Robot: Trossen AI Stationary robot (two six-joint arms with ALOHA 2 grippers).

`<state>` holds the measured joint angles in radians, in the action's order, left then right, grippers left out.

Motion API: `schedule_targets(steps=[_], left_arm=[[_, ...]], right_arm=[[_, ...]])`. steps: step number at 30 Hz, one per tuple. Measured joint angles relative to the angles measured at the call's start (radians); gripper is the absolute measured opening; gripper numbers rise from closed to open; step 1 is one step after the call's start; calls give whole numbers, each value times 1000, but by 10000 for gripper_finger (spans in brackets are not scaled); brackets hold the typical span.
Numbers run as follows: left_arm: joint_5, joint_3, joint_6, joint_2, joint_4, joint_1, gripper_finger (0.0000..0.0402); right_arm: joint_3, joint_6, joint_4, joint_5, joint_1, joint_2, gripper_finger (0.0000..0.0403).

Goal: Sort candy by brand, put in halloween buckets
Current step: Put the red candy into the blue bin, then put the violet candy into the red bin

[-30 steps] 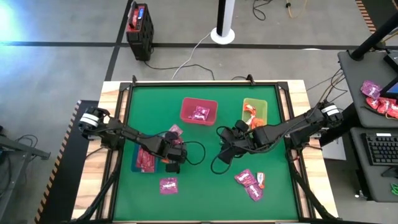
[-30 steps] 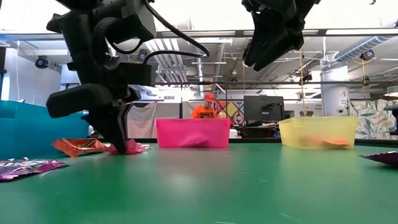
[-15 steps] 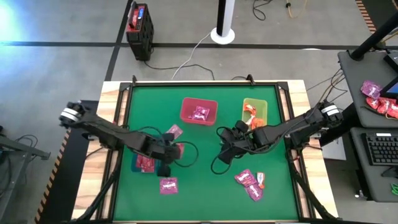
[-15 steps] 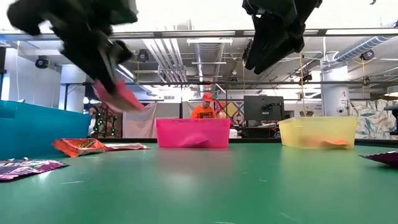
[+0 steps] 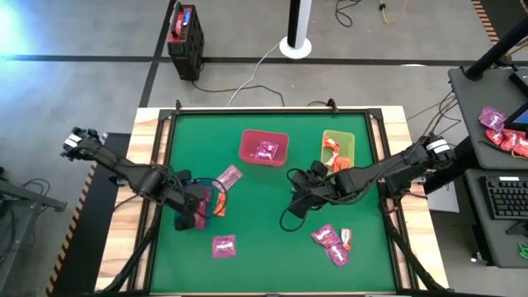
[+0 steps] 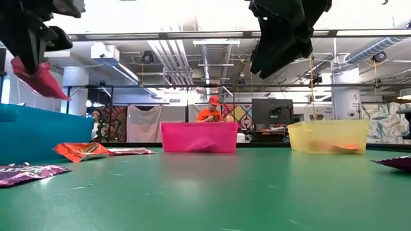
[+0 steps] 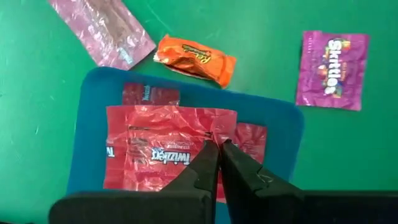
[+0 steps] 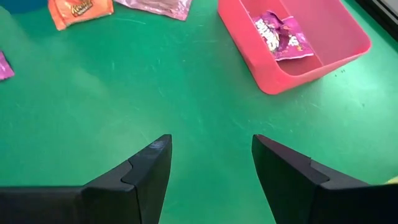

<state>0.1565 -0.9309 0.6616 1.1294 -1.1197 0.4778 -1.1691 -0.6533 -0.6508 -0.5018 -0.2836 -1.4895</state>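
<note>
My left gripper [image 7: 219, 144] hangs over the dark blue bucket [image 7: 186, 99], shut on a red candy packet [image 7: 161, 149]; more red packets lie in that bucket. Beside the bucket on the green table lie an orange packet [image 7: 196, 59], a pink packet [image 7: 102, 28] and a purple packet [image 7: 331, 68]. My right gripper [image 8: 211, 162] stands open above the table's middle, with nothing between its fingers. The pink-red bucket [image 5: 247, 153] holds a magenta packet [image 8: 280, 34], and the lime green bucket [image 5: 338, 136] holds orange candy. My left gripper pinches the red packet at one edge [image 7: 211, 134] between its two fingers, which point steeply down from above. The packet is lifted clear and hangs below the fingers [image 6: 40, 77], above the blue bucket [image 6: 32, 135].
Several more packets [image 5: 332, 239] lie on the table near the front right. A black-and-red box [image 5: 185, 37] stands on the floor beyond the table's far edge. Open green surface lies between the buckets and the near edge.
My left gripper has risen from the table with the red packet and gone toward the table's left edge. It now stands over the blue bucket. The packet has come off the table and now hangs clear.
</note>
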Motion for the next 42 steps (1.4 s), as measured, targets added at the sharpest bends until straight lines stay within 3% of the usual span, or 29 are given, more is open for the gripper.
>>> schedule_targets(steps=[7,17,22,30,36,42], left_arm=[[9,9,4,58,-22,0,16],[6,9,17,142,-39,0,122],[9,9,-24,144,-5,0,156],[150,-3,-202,99,212,22,164],[284,-3,-298,89,313,27,165],[373,-2,-319,99,317,27,165]], right_arm=[[1,13,20,0,0,-1,217],[1,18,26,2,0,-1,217],[1,-11,28,20,0,-1,217],[32,-167,29,332,-10,-1,217],[134,-388,-24,555,-54,-1,216],[136,-614,-101,588,-135,-1,216]])
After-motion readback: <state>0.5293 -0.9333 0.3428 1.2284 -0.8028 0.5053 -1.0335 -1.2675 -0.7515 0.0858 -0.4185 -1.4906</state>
